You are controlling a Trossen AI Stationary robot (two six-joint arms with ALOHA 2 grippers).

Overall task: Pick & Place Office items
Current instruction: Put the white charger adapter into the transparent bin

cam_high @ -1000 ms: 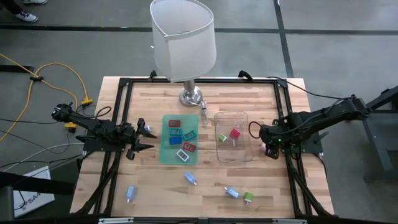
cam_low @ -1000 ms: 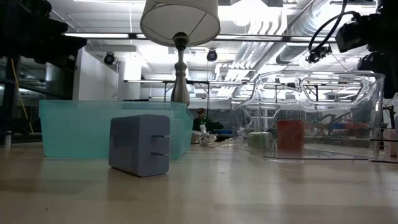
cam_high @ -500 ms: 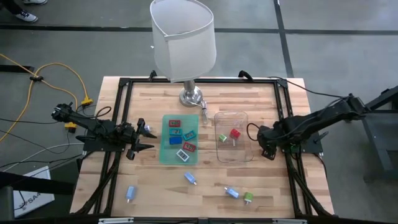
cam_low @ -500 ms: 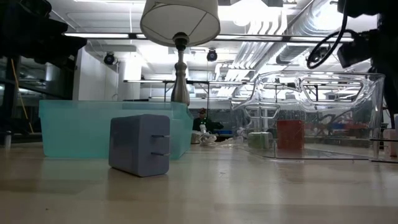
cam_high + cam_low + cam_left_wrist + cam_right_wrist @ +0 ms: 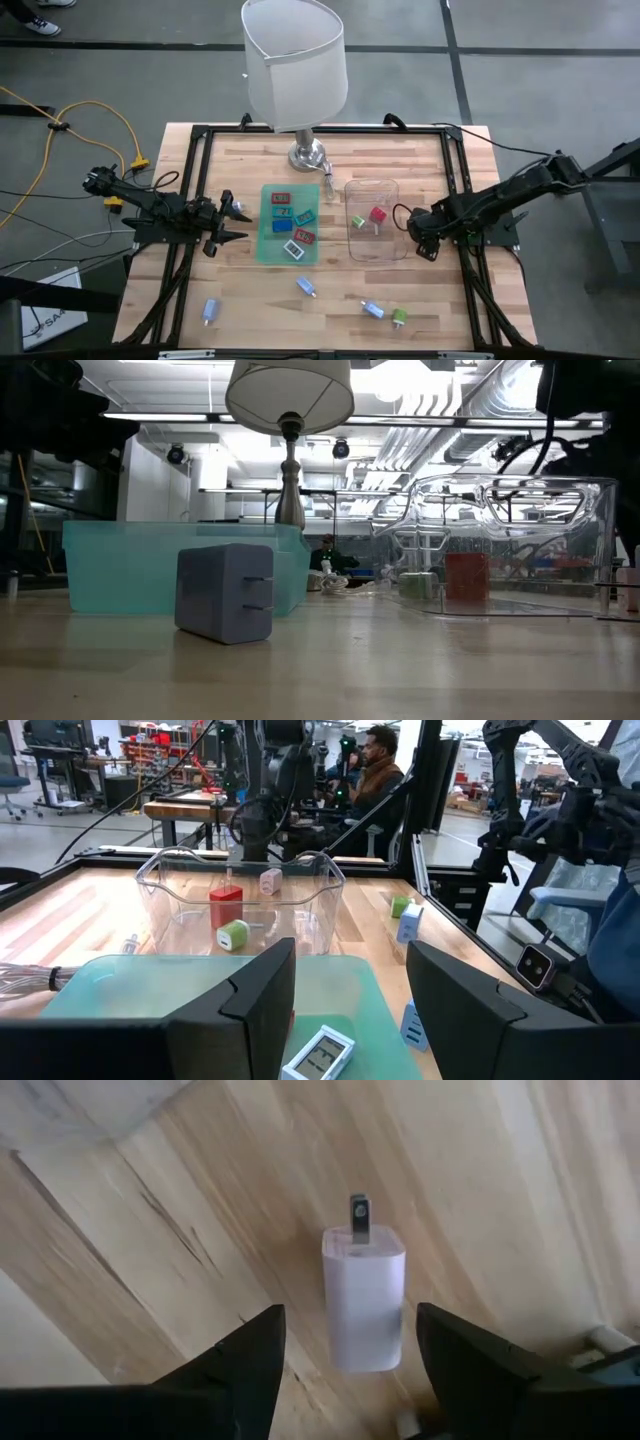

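Note:
A pale pink plug piece (image 5: 364,1295) lies flat on the wood just right of the clear tray (image 5: 377,250). My right gripper (image 5: 347,1318) hangs over it, pointing down, open, one finger on either side without touching; in the high view this gripper (image 5: 418,243) hides the piece. Red (image 5: 378,214) and green (image 5: 357,222) pieces lie in the tray. Flat red, blue and teal pieces lie in the green bin (image 5: 270,245). My left gripper (image 5: 238,222) waits open at the bin's left edge.
A lamp (image 5: 296,70) stands at the far edge behind the bin. Loose light blue pieces (image 5: 209,311) (image 5: 306,287) (image 5: 372,309) and a green one (image 5: 399,318) lie near the front edge. A black frame (image 5: 462,170) runs along the table's sides.
My right gripper has sunk toward the table and shifted a little toward the tray's right wall, turning slightly about its own axis. The left arm and all the pieces stay where they were.

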